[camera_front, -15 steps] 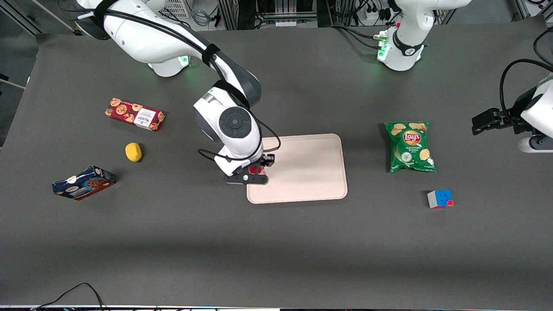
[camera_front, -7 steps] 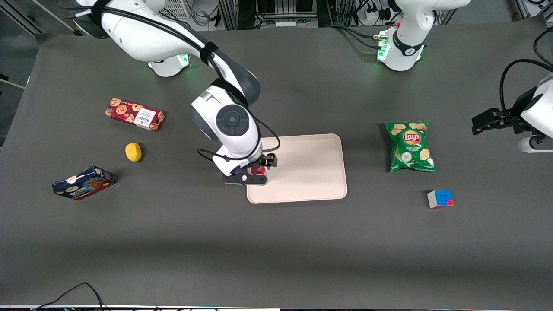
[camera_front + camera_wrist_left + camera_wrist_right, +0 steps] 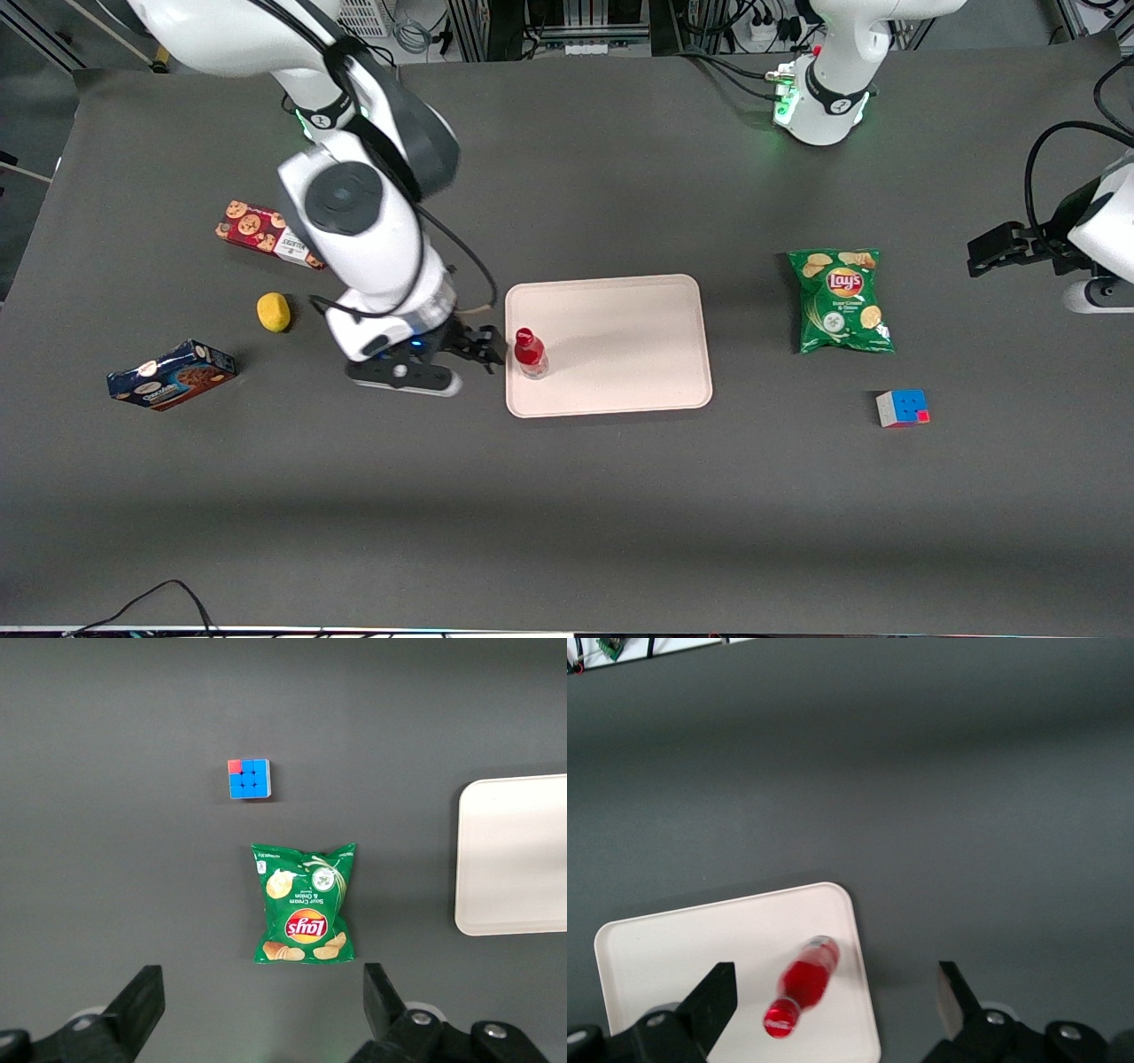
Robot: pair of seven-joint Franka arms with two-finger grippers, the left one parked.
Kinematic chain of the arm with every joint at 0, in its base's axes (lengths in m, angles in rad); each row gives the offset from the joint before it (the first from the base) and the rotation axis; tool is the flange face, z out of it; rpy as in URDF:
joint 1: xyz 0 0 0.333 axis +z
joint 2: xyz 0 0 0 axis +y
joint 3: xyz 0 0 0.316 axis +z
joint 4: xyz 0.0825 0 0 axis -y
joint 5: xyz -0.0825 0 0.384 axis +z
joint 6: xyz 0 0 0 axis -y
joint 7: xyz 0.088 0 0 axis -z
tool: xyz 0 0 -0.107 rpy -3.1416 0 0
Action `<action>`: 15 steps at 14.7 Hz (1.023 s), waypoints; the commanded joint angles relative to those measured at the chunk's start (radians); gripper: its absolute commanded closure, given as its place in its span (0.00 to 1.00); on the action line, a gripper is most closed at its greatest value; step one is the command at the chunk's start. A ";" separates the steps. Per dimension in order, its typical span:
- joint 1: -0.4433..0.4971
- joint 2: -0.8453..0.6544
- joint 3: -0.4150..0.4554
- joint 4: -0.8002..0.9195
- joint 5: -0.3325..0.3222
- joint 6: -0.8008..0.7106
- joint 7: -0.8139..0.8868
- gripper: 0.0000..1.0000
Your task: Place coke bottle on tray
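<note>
The coke bottle [image 3: 529, 352], red cap up, stands upright on the pale pinkish-beige tray [image 3: 620, 346], close to the tray edge nearest the working arm. My gripper [image 3: 485, 347] hangs beside that edge, just off the tray toward the working arm's end, open and holding nothing. In the right wrist view the coke bottle [image 3: 804, 981] stands free on the tray [image 3: 682, 948] below the gripper [image 3: 833, 989], with its two fingers spread wide and well apart from it.
A green chips bag [image 3: 840, 301] and a colour cube [image 3: 903, 408] lie toward the parked arm's end. A yellow lemon [image 3: 274, 312], a red cookie box [image 3: 266, 235] and a blue snack box [image 3: 171, 375] lie toward the working arm's end.
The gripper has let go of the coke bottle and drawn off the tray toward the working arm's end, rising. The bottle now stands alone on the tray.
</note>
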 commanded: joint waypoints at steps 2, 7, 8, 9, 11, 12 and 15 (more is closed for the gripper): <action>-0.115 -0.176 -0.101 -0.075 0.215 -0.107 -0.330 0.00; -0.115 -0.307 -0.341 -0.154 0.312 -0.244 -0.590 0.00; -0.116 -0.365 -0.376 -0.228 0.337 -0.249 -0.613 0.00; -0.115 -0.425 -0.405 -0.309 0.340 -0.227 -0.627 0.00; -0.119 -0.479 -0.435 -0.378 0.333 -0.203 -0.674 0.00; -0.119 -0.490 -0.458 -0.382 0.333 -0.206 -0.705 0.00; -0.119 -0.517 -0.475 -0.400 0.276 -0.207 -0.727 0.00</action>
